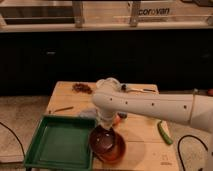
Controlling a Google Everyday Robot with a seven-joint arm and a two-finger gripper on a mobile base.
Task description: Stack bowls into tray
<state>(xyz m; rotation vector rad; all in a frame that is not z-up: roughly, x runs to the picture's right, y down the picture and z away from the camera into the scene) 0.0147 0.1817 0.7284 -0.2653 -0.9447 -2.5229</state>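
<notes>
One maroon bowl sits on the wooden table, just right of the green tray (pixel 60 141), the other held above it, tilted a little toward the tray. My gripper (pixel 106 125) hangs from the white arm and holds the upper bowl by its back rim. The arm doesn't hide the fingers. The tray holds nothing that I can see.
The wooden table (pixel 145 130) carries a white cup (pixel 101 83) behind the arm, a brown clump (pixel 81 88), a thin stick (pixel 62 109), a green object (pixel 164 133) at the right and a utensil (pixel 137 90) at the back. A black cable lies on the floor at right.
</notes>
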